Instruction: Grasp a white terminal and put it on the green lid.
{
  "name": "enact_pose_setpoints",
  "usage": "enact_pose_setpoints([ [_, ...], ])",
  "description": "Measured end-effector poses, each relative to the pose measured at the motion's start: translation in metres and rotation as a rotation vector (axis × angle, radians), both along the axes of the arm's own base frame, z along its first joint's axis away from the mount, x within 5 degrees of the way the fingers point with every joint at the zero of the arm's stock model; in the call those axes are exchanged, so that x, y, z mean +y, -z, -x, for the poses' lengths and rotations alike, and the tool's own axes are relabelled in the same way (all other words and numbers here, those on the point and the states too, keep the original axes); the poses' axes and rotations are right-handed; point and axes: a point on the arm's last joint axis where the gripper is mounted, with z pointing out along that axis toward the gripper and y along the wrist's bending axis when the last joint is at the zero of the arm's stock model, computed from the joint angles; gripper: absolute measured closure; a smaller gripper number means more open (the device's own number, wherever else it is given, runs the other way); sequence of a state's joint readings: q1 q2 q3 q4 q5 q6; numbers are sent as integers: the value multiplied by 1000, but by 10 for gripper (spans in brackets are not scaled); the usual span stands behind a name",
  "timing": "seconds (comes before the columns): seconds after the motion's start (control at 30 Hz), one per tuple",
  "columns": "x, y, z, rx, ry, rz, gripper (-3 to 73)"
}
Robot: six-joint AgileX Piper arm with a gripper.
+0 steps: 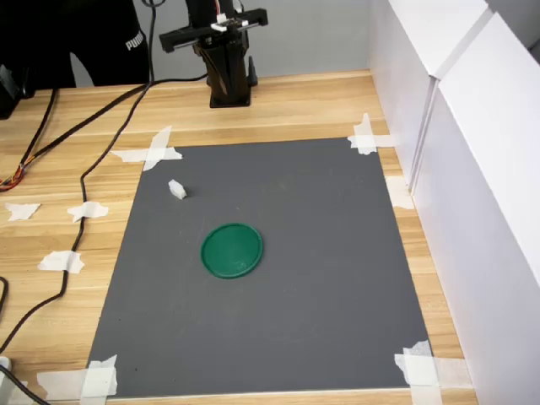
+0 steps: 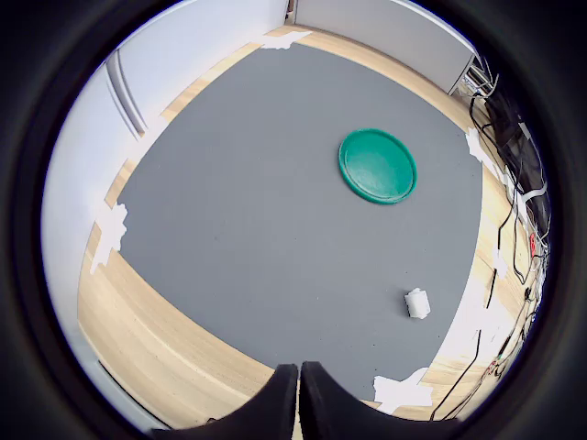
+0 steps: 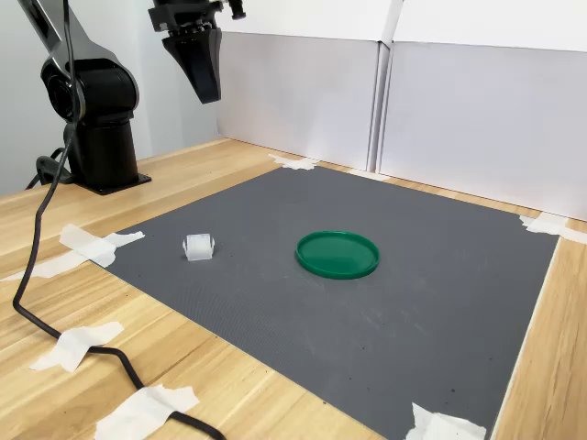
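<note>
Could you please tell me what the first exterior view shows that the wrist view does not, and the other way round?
Only the first exterior view shows the arm's base and a person's dark clothing behind the table. Only the wrist view shows the tool closely, its fingers together and empty. Both show the white terminal lying on the grey mat, apart from the green lid, plus tape scraps and white panels.

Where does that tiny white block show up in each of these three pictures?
First exterior view: white terminal on the grey mat, up-left of the green lid.
Wrist view: terminal apart from the lid.
Second exterior view: terminal left of the lid.
Shared landmark: the green lid.
</note>
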State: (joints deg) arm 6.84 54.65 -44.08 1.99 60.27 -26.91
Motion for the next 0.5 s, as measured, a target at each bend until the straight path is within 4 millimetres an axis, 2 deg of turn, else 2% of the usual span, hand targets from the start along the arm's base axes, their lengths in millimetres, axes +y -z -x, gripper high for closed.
enact_pose_setpoints([
  [0.17, -16, 7, -10, 43, 42, -33, 571],
  [0.5, -48, 18, -23, 95, 17, 14, 161],
])
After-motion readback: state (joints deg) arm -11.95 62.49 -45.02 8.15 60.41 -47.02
